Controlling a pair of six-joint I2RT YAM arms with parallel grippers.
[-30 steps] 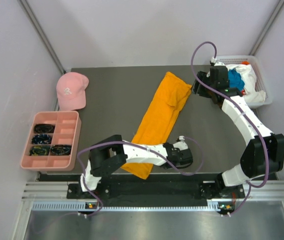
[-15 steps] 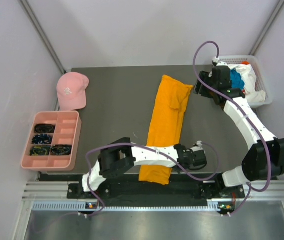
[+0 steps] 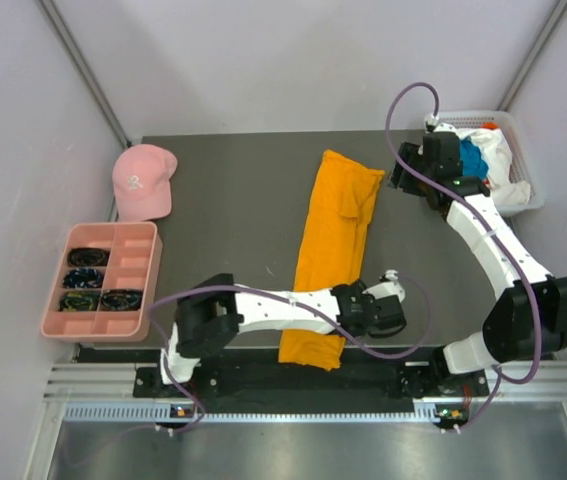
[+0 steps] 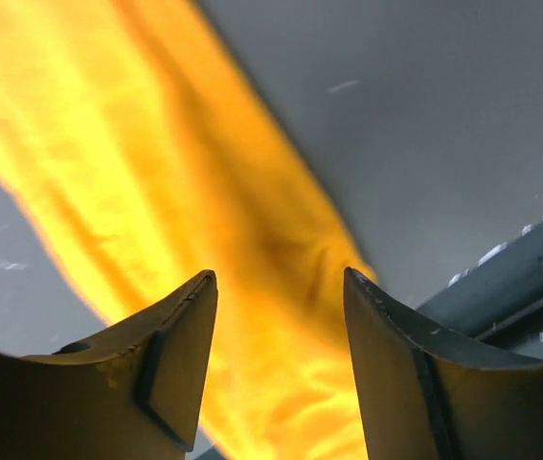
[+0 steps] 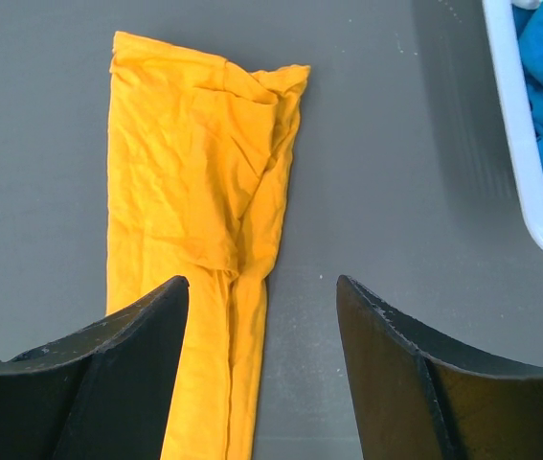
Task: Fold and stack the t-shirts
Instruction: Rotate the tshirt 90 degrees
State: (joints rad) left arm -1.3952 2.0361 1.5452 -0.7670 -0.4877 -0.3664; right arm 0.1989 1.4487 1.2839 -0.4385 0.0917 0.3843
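Left tool (image 4: pixel 279 278) stands wide and empty at the orange shirt's (image 3: pixel 331 240) near end; right tool (image 5: pixel 261 283), also wide, hovers by its far end.

We count two grippers, the left gripper (image 4: pixel 279 287) and the right gripper (image 5: pixel 261 287). We make out three shirts: one orange shirt (image 3: pixel 331 250), beneath the left jaws and ahead of the right jaws, then one blue shirt (image 3: pixel 471 158) and one white shirt (image 3: pixel 503 165), both right of the right jaws in one basket (image 3: pixel 535 197). Far left of both jaws are one cap (image 3: pixel 143 180) and one tray (image 3: pixel 151 285).
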